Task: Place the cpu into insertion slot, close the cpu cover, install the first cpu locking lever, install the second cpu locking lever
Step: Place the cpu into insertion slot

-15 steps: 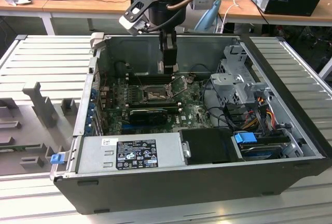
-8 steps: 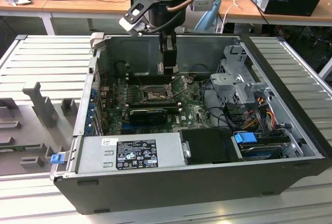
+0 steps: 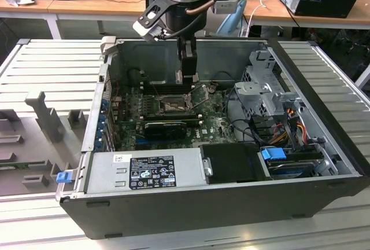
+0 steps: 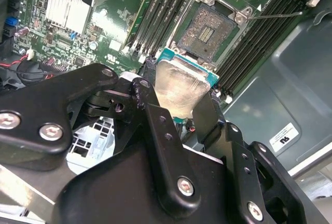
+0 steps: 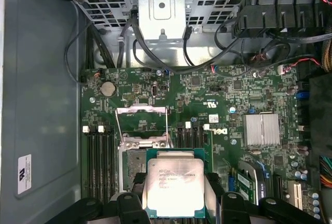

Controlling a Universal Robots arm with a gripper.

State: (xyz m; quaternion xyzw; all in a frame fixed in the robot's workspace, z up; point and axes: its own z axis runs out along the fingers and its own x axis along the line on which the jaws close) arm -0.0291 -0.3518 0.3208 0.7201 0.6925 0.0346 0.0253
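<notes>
My gripper (image 5: 174, 186) is shut on the cpu (image 5: 173, 183), a silvery square chip on a green edge, clamped from two sides by the black fingers (image 5: 211, 193). In the second wrist view the cpu (image 4: 180, 85) hangs just short of the insertion slot (image 4: 209, 29), whose brownish contact field lies bare. In the first wrist view the chip overlaps part of the insertion slot (image 5: 134, 168). The cpu cover (image 5: 141, 111) is swung open behind the slot. A thin locking lever (image 4: 276, 15) sticks out to the side. In the exterior view the gripper (image 3: 187, 79) hangs inside the case above the slot (image 3: 172, 107).
Black memory slots (image 5: 98, 162) flank the socket on both sides. A finned heatsink (image 5: 262, 129) sits on the motherboard. A metal drive cage (image 3: 263, 91) with cables is at the exterior view's right, and the power supply (image 3: 144, 170) at the front. Case walls (image 3: 101, 88) surround the board.
</notes>
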